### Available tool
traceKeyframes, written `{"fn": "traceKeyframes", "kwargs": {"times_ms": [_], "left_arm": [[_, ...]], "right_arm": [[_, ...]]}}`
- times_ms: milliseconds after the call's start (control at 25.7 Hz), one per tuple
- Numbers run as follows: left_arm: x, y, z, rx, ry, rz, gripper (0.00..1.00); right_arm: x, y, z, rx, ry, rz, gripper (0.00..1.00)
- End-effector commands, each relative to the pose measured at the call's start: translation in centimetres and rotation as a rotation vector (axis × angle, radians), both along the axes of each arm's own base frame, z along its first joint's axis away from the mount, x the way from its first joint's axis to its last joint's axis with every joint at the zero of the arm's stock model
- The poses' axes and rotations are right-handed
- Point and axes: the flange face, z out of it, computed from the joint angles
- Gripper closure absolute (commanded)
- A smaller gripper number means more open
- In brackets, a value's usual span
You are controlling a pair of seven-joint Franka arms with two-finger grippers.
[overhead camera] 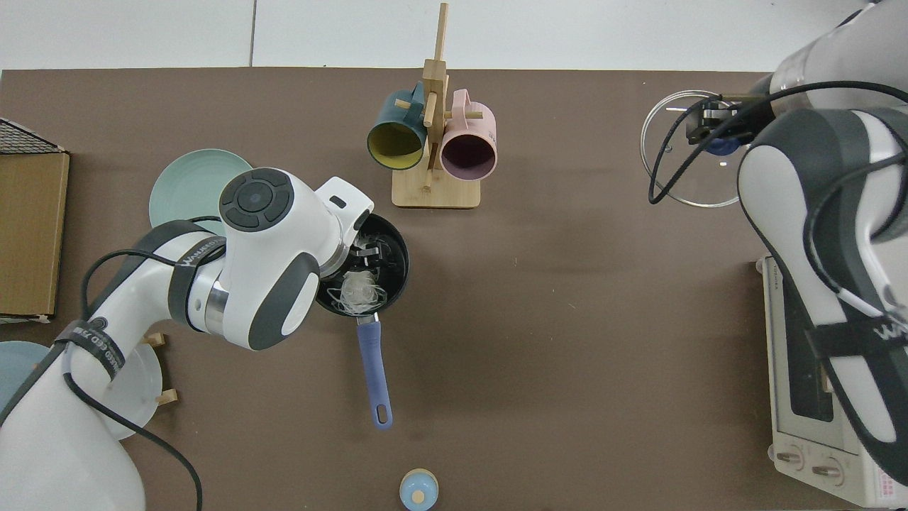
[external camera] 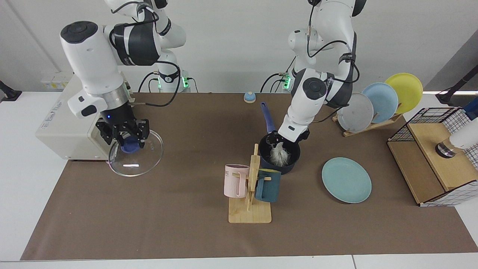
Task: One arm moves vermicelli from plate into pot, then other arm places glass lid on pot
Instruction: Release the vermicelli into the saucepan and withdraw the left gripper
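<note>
The dark navy pot [external camera: 281,167] stands mid-table with its blue handle [overhead camera: 374,372] pointing towards the robots. The white vermicelli [external camera: 278,155] lies inside the pot [overhead camera: 396,245]; in the top view the vermicelli [overhead camera: 358,292] sits near the handle side. My left gripper [external camera: 276,141] hovers just over the pot, open [overhead camera: 370,255], with strands reaching up near its fingers. The teal plate [external camera: 346,180] is bare beside the pot, partly under the left arm from above [overhead camera: 188,186]. My right gripper [external camera: 129,139] is shut on the blue knob of the glass lid [external camera: 143,158], held tilted in the air beside the oven [overhead camera: 684,167].
A wooden mug rack [external camera: 249,213] with a pink and a dark teal mug stands just in front of the pot. A toaster oven [external camera: 63,116] sits behind the lid. Upright plates in a rack [external camera: 373,102], a wire-and-wood box [external camera: 429,164] and a small blue bell [external camera: 250,97] line the other sides.
</note>
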Motion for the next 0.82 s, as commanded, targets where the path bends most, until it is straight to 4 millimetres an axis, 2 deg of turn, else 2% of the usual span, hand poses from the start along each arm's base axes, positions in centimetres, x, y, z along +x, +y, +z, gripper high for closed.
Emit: {"fn": "traceKeyframes", "kwargs": {"times_ms": [0, 39, 195, 350, 428, 506, 623, 701, 778], "left_arm": [[1.6, 2.9, 5.1, 0.016, 0.000, -0.041, 0.00], [1.9, 3.7, 5.8, 0.018, -0.001, -0.050, 0.00], [2.6, 6.2, 7.6, 0.035, 0.005, -0.049, 0.00], [2.9, 10.7, 9.6, 0.043, 0.002, -0.096, 0.00], [2.7, 13.4, 10.9, 0.050, -0.011, -0.133, 0.00], [2.4, 15.3, 12.4, 0.057, -0.028, -0.153, 0.00], [1.2, 17.7, 14.7, 0.060, -0.040, -0.156, 0.00], [1.0, 18.4, 15.2, 0.063, -0.042, -0.148, 0.00], [1.0, 18.8, 15.9, 0.077, -0.054, -0.146, 0.00]], "right_arm": [[-5.5, 3.5, -0.1, 0.007, 0.083, 0.054, 1.00], [-5.8, 4.5, 0.0, 0.007, 0.097, 0.039, 1.00], [-7.6, 11.5, 0.7, 0.002, 0.090, -0.022, 1.00], [-9.8, 18.1, 1.4, 0.001, 0.088, -0.001, 1.00], [-11.1, 21.7, 1.4, 0.011, 0.092, 0.011, 1.00], [-12.1, 25.1, 1.1, 0.021, 0.084, -0.020, 1.00], [-12.6, 30.6, 0.3, 0.042, 0.072, -0.052, 1.00], [-12.7, 34.2, -0.6, 0.038, 0.068, -0.056, 1.00], [-11.4, 36.5, -1.0, 0.045, 0.053, -0.065, 1.00]]}}
